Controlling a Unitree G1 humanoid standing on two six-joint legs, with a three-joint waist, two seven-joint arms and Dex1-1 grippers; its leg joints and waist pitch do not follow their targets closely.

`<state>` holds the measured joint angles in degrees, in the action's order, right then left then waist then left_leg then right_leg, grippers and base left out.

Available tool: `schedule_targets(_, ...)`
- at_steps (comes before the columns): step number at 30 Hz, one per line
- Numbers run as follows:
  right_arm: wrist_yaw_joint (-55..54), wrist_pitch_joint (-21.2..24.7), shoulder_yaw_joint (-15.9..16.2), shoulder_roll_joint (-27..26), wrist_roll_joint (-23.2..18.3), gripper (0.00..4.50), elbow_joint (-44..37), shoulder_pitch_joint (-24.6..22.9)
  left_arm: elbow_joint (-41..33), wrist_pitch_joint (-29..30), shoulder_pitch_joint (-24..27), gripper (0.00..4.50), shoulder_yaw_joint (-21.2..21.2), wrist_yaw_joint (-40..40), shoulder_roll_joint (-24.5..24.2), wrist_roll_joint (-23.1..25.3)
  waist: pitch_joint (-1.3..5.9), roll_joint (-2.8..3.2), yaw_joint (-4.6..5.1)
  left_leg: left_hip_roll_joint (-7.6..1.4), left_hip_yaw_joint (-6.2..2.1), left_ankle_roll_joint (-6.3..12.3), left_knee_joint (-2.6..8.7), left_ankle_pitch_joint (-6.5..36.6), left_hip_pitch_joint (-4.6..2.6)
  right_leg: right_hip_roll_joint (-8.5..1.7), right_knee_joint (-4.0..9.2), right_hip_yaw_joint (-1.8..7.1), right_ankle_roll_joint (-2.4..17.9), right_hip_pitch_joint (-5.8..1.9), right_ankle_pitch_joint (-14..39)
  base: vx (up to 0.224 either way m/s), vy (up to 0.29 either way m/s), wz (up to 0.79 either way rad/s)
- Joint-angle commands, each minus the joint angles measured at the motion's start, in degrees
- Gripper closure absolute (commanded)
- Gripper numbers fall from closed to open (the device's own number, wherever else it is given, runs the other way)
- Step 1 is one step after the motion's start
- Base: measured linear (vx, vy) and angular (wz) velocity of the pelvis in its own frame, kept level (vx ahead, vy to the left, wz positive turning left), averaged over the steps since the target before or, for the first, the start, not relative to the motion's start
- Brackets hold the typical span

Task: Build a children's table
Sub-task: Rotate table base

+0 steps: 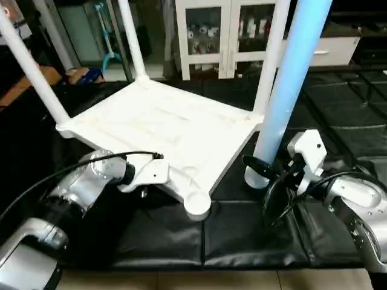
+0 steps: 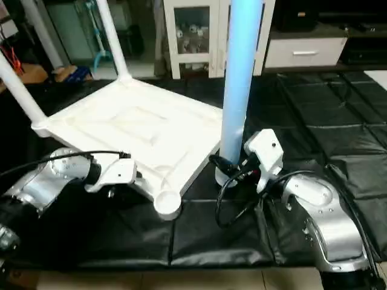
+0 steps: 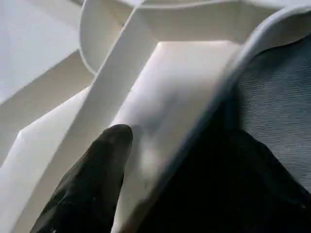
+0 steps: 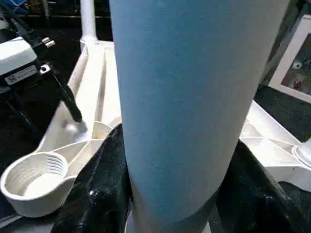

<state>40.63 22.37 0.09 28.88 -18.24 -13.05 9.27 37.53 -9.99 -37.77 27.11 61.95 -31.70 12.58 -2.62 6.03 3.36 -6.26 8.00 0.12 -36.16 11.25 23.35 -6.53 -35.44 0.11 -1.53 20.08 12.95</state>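
Fourth leg up, one socket waiting!
Right gripper point(image 1: 266, 166) clamps the last leg point(image 2: 239, 78) upright above the mat beside the upturned tabletop point(image 1: 160, 130); left gripper point(image 3: 160, 145) pinches its rim, near the empty socket point(image 2: 167, 202). Light, stiff, slick plastic, I'd judge: grip low.

Floor covering: black padded mats point(image 1: 242, 241) laid edge to edge, seams showing between the panels.
Bare floor: a pale strip point(image 1: 199, 281) along the near edge of the mats.
On the mats, left: the white tabletop point(image 1: 163, 130) lies upside down, ribbed underside up, with three legs standing up from its corner sockets.
Near corner: an open round socket point(image 2: 167, 203), rim up, at the mat's front.
Over the mats, right: a fourth leg point(image 2: 239, 90) is held upright, its foot above the mat just beside the tabletop's edge.
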Motion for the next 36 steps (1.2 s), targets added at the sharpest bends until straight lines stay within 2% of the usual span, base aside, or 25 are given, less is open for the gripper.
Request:
schedule_targets(1, 0.20, 0.57, 0.27, 0.20, -0.29, 2.64, -2.44, 0.17, 3.09, -2.35, -2.10, 1.31, 0.82, -1.13, 0.65, 1.57, 3.56, -0.45, -0.18, -4.92, -2.19, 1.06, 6.37, 21.13, -1.52, -2.10, 4.19, 0.27, 13.54, -0.36, 5.92, 0.053, -0.009, -0.01)
schedule_targets(2, 0.23, 0.53, 0.37, 0.26, -0.26, 2.64, -2.54, 0.03, 3.98, -3.16, -2.49, 1.31, 1.12, -0.98, 0.99, 1.83, 3.88, -0.24, -0.45, -5.17, -1.93, 1.91, 6.21, 18.55, -1.71, -2.04, 3.74, -0.11, 14.65, -0.62, 0.08, 0.057, -0.011, -0.01)
schedule_targets(3, 0.28, 0.48, 0.45, 0.33, -0.24, 2.64, -2.58, -0.05, 4.27, -3.65, -2.66, 1.31, 1.47, -0.53, 1.11, 2.04, 3.95, -0.23, -0.51, -5.21, -1.86, 2.47, 6.14, 16.85, -1.56, -2.03, 3.54, -0.26, 14.93, -0.80, -2.38, 0.062, -0.011, -0.04)
schedule_targets(4, 0.30, 0.48, 0.55, 0.37, -0.22, 2.64, -2.59, -0.03, 4.89, -4.51, -2.97, 1.31, 1.85, -0.06, 1.17, 2.52, 3.95, 0.05, -0.71, -5.24, -1.71, 3.39, 6.02, 14.75, -1.55, -2.01, 3.34, -0.48, 15.34, -0.88, -5.76, 0.062, -0.011, -0.04)
schedule_targets(6, 0.35, 0.52, 0.67, 0.43, -0.22, 2.64, -2.59, 0.06, 5.50, -5.24, -3.26, 1.31, 2.25, 1.36, 1.05, 2.90, 4.19, -0.28, -1.19, -5.30, -1.32, 4.66, 5.64, 12.75, -1.89, -2.22, 3.29, -0.53, 16.12, -0.96, -8.52, 0.028, -0.005, -0.01)
schedule_targets(7, 0.37, 0.51, 0.69, 0.46, -0.22, 2.64, -2.57, 0.08, 5.66, -5.38, -3.35, 1.46, 2.32, 1.84, 0.96, 3.00, 4.19, -0.37, -1.44, -5.30, -1.13, 5.63, 5.54, 11.03, -1.71, -2.35, 3.22, -0.52, 16.47, -1.14, -9.41, 0.000, 0.000, 0.00)
schedule_targets(9, 0.46, 0.41, 0.71, 0.56, -0.16, 2.64, -2.44, 0.12, 5.73, -5.58, -3.52, 1.65, 2.50, 2.09, 0.62, 3.47, 4.07, -0.26, -1.75, -5.51, -1.02, 5.92, 5.69, 11.25, -1.76, -2.30, 3.23, -0.62, 16.52, -1.08, -7.53, 0.000, 0.000, 0.00)
schedule_targets(12, 0.36, 0.42, 0.95, 0.59, -0.09, 2.64, -2.47, 0.13, 4.83, -2.97, -3.37, 1.77, 2.17, 4.56, 0.12, 2.85, 3.71, -0.22, -2.11, -5.82, -0.59, 3.51, 6.28, 15.96, -2.24, -2.05, 3.53, -0.49, 16.53, -0.67, -1.13, 0.000, 0.000, 0.00)
schedule_targets(13, 0.37, 0.26, 1.22, 0.58, 0.13, 2.64, -2.39, 0.03, 2.90, 0.31, -2.63, 1.90, 1.67, 5.19, 0.01, 2.30, 3.60, -0.30, -2.18, -5.83, -0.45, 2.41, 6.45, 17.76, -2.40, -2.03, 3.67, -0.39, 16.43, -0.54, 0.94, 0.000, 0.000, 0.00)
schedule_targets(14, 0.37, 0.25, 1.23, 0.58, 0.14, 2.64, -2.39, 0.03, 2.85, 0.37, -2.61, 2.03, 1.66, 5.19, 0.01, 2.29, 3.60, -0.30, -2.18, -5.83, -0.45, 2.41, 6.45, 17.76, -2.40, -2.03, 3.67, -0.39, 16.43, -0.54, 0.94, 0.000, 0.000, 0.00)
schedule_targets(16, 0.32, 0.11, 1.41, 0.52, 0.29, 2.64, -2.32, -0.10, 0.80, 3.11, -1.69, 2.13, 1.40, 5.69, -0.21, 1.97, 3.37, -0.33, -2.15, -5.91, -0.20, 0.63, 6.74, 20.29, -2.55, -2.07, 3.96, -0.22, 15.95, -0.31, 4.34, 0.000, 0.000, 0.00)
schedule_targets(18, 0.26, 0.09, 1.61, 0.43, 0.41, 2.64, -2.29, -0.13, -1.89, 5.93, -0.20, 2.22, 1.01, 5.94, -0.72, 2.26, 3.26, -0.34, -2.14, -5.92, -0.26, -0.13, 6.87, 20.99, -2.42, -2.11, 4.09, -0.15, 15.42, -0.27, 5.86, 0.000, 0.000, 0.00)
schedule_targets(19, 0.24, 0.11, 1.67, 0.40, 0.44, 2.64, -2.28, -0.13, -2.22, 6.33, 0.05, 2.39, 0.99, 5.95, -0.84, 2.37, 3.23, -0.57, -2.01, -5.93, -0.34, -0.33, 6.96, 21.13, -2.24, -2.13, 4.13, -0.17, 14.99, -0.35, 6.39, 0.000, 0.000, 0.00)
schedule_targets(20, 0.24, 0.11, 1.67, 0.40, 0.44, 2.64, -2.28, -0.13, -2.22, 6.33, 0.05, 2.39, 0.99, 5.95, -0.84, 2.37, 3.28, -0.44, -2.02, -5.86, -0.29, -0.42, 6.91, 21.19, -2.32, -2.11, 4.23, -0.17, 14.61, -0.23, 6.89, 0.000, 0.000, 0.00)
schedule_targets(21, 0.29, 0.07, 1.81, 0.42, 0.55, 2.64, -2.14, -0.07, -3.00, 6.82, 0.55, 2.50, 0.86, 6.14, -0.98, 2.50, 3.31, -0.49, -2.05, -5.87, -0.25, -0.43, 6.90, 21.21, -2.41, -2.09, 4.29, -0.14, 14.50, -0.12, 6.90, 0.000, 0.000, 0.00)
schedule_targets(24, 0.52, -0.03, 2.11, 0.50, 0.77, 2.64, -1.77, 0.12, -6.13, 9.96, 1.81, 2.71, 0.32, 5.89, -1.21, 2.44, 3.45, -0.48, -2.06, -5.93, -0.31, 0.29, 6.88, 18.30, -2.10, -2.08, 3.99, -0.17, 14.45, -0.38, 3.49, 0.000, 0.000, 0.00)
schedule_targets(27, 0.63, -0.13, 2.42, 0.55, 0.97, 2.64, -1.53, 0.20, -9.56, 14.24, 3.05, 2.91, 0.15, 6.19, -1.94, 2.64, 3.72, -0.54, -2.19, -5.82, -0.09, 2.52, 6.43, 13.44, -1.90, -2.10, 3.69, -0.26, 14.97, -0.55, -1.47, 0.000, 0.000, 0.00)
schedule_targets(29, 0.70, -0.23, 2.60, 0.62, 1.08, 2.64, -1.47, 0.13, -11.67, 16.91, 3.88, 3.04, -0.19, 6.33, -2.25, 2.70, 3.71, -0.67, -2.17, -5.72, -0.02, 3.64, 6.26, 11.83, -1.65, -2.03, 3.55, -0.38, 15.12, -0.68, -2.96, 0.000, 0.000, 0.00)
schedule_targets(33, 0.63, -0.28, 2.80, 0.57, 1.18, 2.64, -1.45, 0.04, -14.96, 22.11, 5.37, 3.21, -0.85, 6.23, -2.50, 2.65, 3.54, -0.69, -2.12, -5.79, 0.15, 4.35, 6.29, 12.59, -1.73, -2.08, 3.77, -0.42, 15.51, -0.55, -0.60, 0.000, 0.000, 0.00)
schedule_targets(34, 0.57, -0.29, 2.98, 0.49, 1.23, 2.64, -1.59, -0.17, -17.37, 27.55, 6.88, 3.24, -2.31, 4.89, -1.70, 1.76, 3.56, -0.62, -2.08, -5.87, 0.19, 4.06, 6.30, 13.27, -1.91, -2.14, 3.81, -0.38, 15.63, -0.51, 0.33, 0.000, 0.000, 0.00)
schedule_targets(36, 0.57, -0.28, 3.05, 0.47, 1.25, 2.64, -1.68, -0.30, -18.60, 30.50, 7.64, 3.28, -3.24, 3.96, -0.99, 1.14, 3.44, -0.65, -1.91, -5.89, 0.21, 3.80, 6.42, 13.89, -1.90, -2.06, 3.90, -0.37, 15.63, -0.49, 1.68, 0.000, 0.000, 0.00)
